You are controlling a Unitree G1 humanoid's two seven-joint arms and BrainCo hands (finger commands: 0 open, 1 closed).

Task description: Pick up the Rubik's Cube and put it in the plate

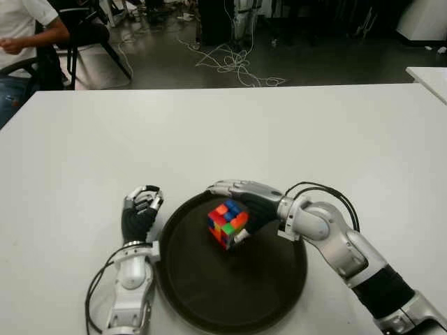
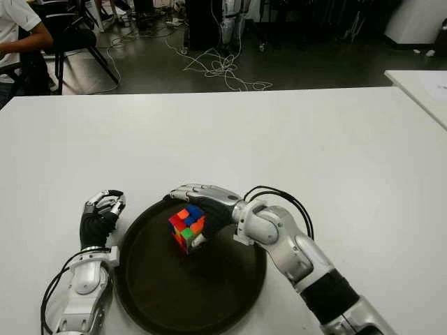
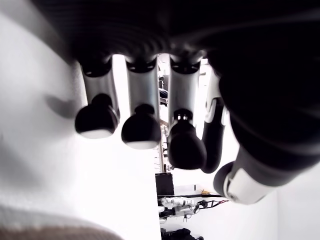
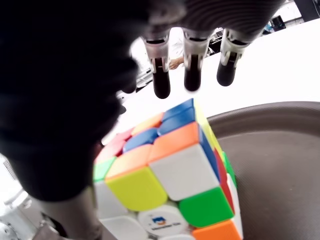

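1. The dark round plate lies on the white table, at the table's near edge, and serves as the landmark here.
2. The Rubik's Cube shows over the plate's far half, turned with a corner toward the viewer; whether it touches the plate's floor cannot be told.
3. The right hand reaches in over the plate's far rim from the plate's right side and sits against the cube.
4. In the right wrist view the cube lies close against the palm, with the thumb alongside it and the fingers stretched straight out beyond it, not wrapped around it. Whether the hand truly grips the cube or has let go cannot be told.
5. The left hand shows just beside the plate's left rim, over the table.
6. In the left wrist view its fingers are curled inward and hold nothing.
7. Well beyond the plate, past the table's far edge, a seated person and loose cables on the floor show.
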